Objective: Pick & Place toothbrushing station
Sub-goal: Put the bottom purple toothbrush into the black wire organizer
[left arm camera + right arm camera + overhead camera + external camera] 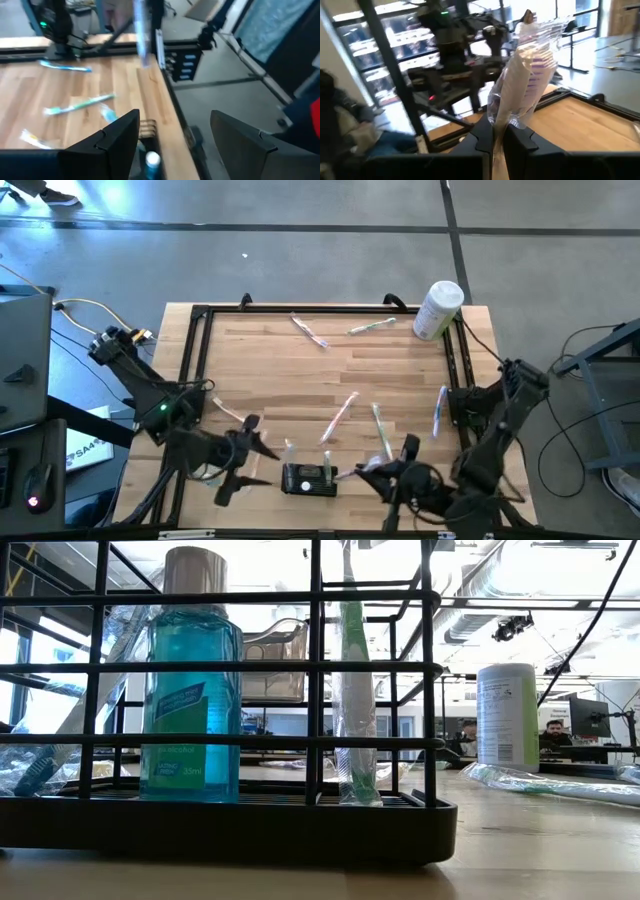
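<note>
Station [309, 479] sits at 6 o'clock on the desk [270, 370], right at the near edge, between my two claws. From the low view it's a black wire rack on a tray base, already carrying a blue mouthwash bottle [192, 690] and two wrapped brushes [354, 690].

Right claw [362, 470] is just off the station at its 3 o'clock, fingers pinched shut on a wrapped toothbrush [527, 70] — grip looks to be mostly on the plastic sleeve, brush sticking up out of it. Left claw [243, 470] is at the station's 9 o'clock, fingers part open, nothing in them.

Loose brushes scattered over the desk from centre out to 12 and 3 o'clock. White canister [438, 309] well clear at 1–2 o'clock.

Risks, my read:
- Sleeve is slick and crinkly, so the brush could slide or rotate in the pinch before I reach a slot.
- Rack bars are close together — a tilted brush catches on a wire and won't drop in.
- Station sits at the desk edge; a sideways nudge from either claw could push it off or tip the bottle.
- Both arms crowd the same spot — collision if both go in together.
</note>
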You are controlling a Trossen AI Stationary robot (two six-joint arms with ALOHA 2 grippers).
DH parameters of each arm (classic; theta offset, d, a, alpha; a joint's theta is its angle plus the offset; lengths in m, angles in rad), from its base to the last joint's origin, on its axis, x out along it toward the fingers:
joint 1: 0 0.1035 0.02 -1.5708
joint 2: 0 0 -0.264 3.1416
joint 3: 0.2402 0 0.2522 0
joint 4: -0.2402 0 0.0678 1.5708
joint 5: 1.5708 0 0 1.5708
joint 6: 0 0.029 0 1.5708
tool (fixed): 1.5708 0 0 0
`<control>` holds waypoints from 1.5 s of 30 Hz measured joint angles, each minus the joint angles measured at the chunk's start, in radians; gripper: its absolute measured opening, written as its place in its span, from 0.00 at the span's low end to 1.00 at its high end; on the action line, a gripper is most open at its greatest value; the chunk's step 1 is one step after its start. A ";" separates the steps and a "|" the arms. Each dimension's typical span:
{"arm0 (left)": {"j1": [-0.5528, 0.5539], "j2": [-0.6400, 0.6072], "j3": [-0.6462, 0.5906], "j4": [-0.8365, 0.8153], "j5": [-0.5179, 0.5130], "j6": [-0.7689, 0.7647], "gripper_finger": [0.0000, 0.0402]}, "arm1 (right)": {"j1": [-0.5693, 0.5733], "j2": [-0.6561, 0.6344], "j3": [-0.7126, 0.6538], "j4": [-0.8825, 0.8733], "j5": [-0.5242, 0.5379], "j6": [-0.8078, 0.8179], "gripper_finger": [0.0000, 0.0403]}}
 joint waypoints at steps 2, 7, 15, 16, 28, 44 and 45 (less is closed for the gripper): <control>-0.026 0.000 0.000 -0.009 0.001 -0.020 0.60 | -0.004 0.036 0.000 0.036 0.014 0.000 0.03; -0.083 0.000 0.000 -0.045 0.001 -0.084 0.60 | -0.019 0.102 0.000 0.077 0.011 0.031 0.03; -0.158 0.000 0.000 -0.051 -0.002 -0.140 0.60 | -0.040 0.131 0.000 0.030 -0.001 0.115 0.03; -0.165 0.000 0.000 -0.052 -0.007 -0.148 0.60 | -0.040 0.132 0.000 0.020 -0.007 0.114 0.03; -0.186 0.001 0.000 -0.073 -0.031 -0.198 0.60 | -0.046 0.135 0.001 -0.210 -0.079 0.364 0.03; -0.186 0.001 0.000 -0.074 -0.049 -0.192 0.60 | -0.090 0.215 0.000 -0.217 -0.212 0.471 0.03; -0.186 0.002 0.000 -0.074 -0.049 -0.192 0.60 | -0.088 0.215 0.000 -0.219 -0.208 0.472 0.03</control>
